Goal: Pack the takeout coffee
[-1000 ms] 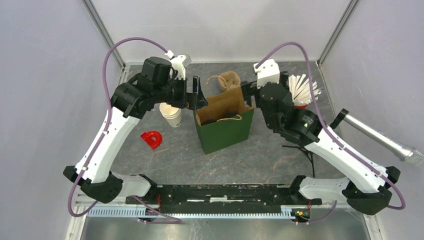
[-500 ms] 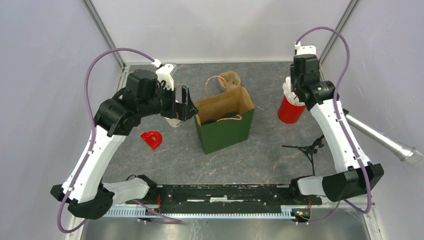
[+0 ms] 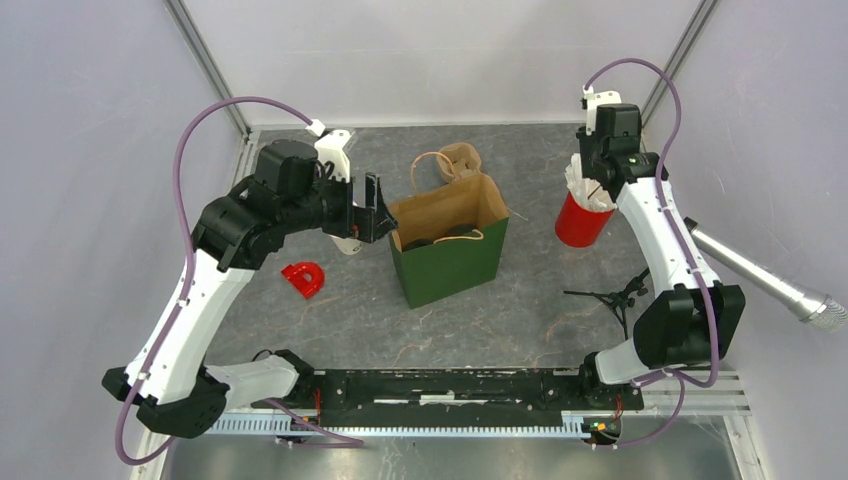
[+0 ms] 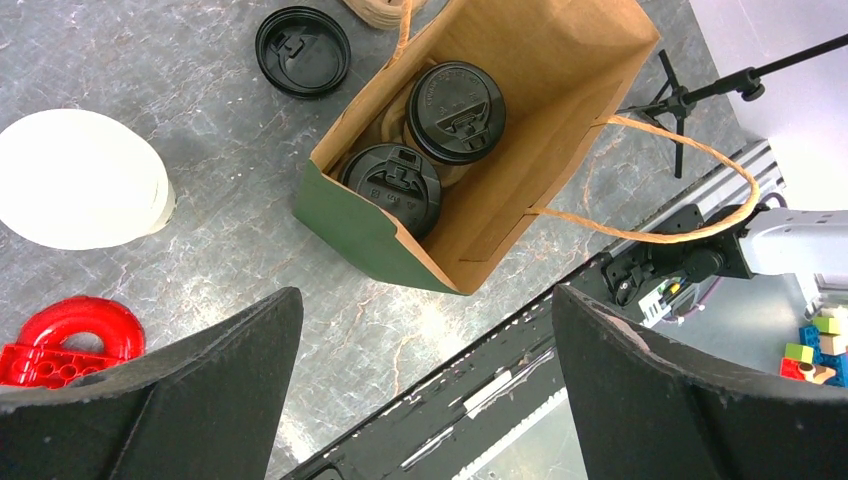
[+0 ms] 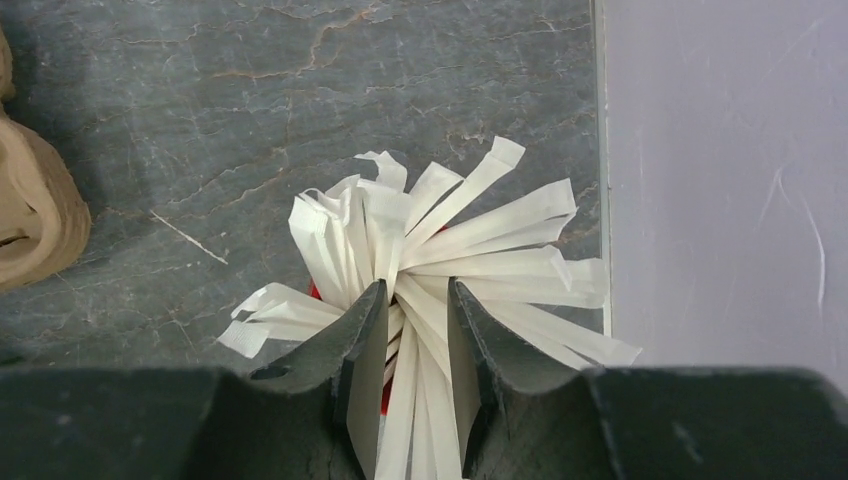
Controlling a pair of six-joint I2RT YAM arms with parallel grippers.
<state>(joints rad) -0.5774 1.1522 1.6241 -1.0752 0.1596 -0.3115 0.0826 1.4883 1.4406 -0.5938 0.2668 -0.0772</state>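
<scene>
Two takeout coffee cups with black lids stand inside the open green paper bag, brown on the inside. My left gripper hovers just left of the bag's mouth, open and empty. My right gripper is at the far right over the red cup of white straws. Its jaws stand narrow among the straws, with none of them pressed between the pads yet.
A stack of lidless white cups and a loose black lid lie left of the bag. A red plastic piece sits front left. A cardboard carrier is behind the bag. A microphone and small tripod are at right.
Only the right arm has left the bag: the left barely moved, still open. The right swung to the red cup at far right and began closing its jaws onto the straws.
</scene>
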